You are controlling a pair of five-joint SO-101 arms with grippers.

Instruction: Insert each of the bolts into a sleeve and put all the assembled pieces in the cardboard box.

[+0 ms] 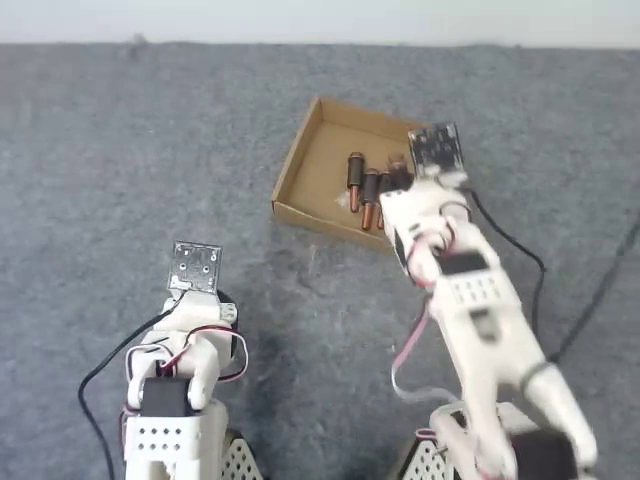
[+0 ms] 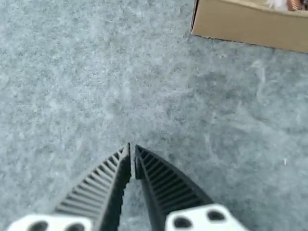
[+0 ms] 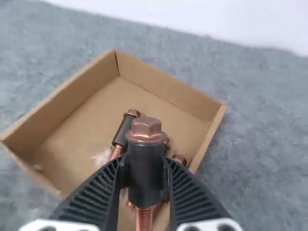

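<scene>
Right arm (image 1: 470, 290): reaches out over the cardboard box (image 1: 297, 160).
Right jaws: pinching one assembled piece (image 3: 145, 159) across its dark sleeve. The copper bolt head sticks out past the jaw tips and the threaded end points back toward the wrist.
Why held so: I judge the grip on the sleeve keeps the bolt seated until I let go.
Box relative to right jaws: below and just ahead of the tips, with the held piece over its open top.
Pieces in box (image 1: 355, 178): at least two lie on the box floor, just beyond the held piece.
Left jaws: pressed together with nothing between them, over bare grey worktop (image 2: 72, 72). The box's outer wall is well ahead of the tips and off to one side.
Why there: I judge the left arm is parked out of the right arm's way.
Step in hand: drop-off, not yet released.
Next move: spread the right jaws low over bare box floor.
Risk: the piece may land on the others and roll.
</scene>
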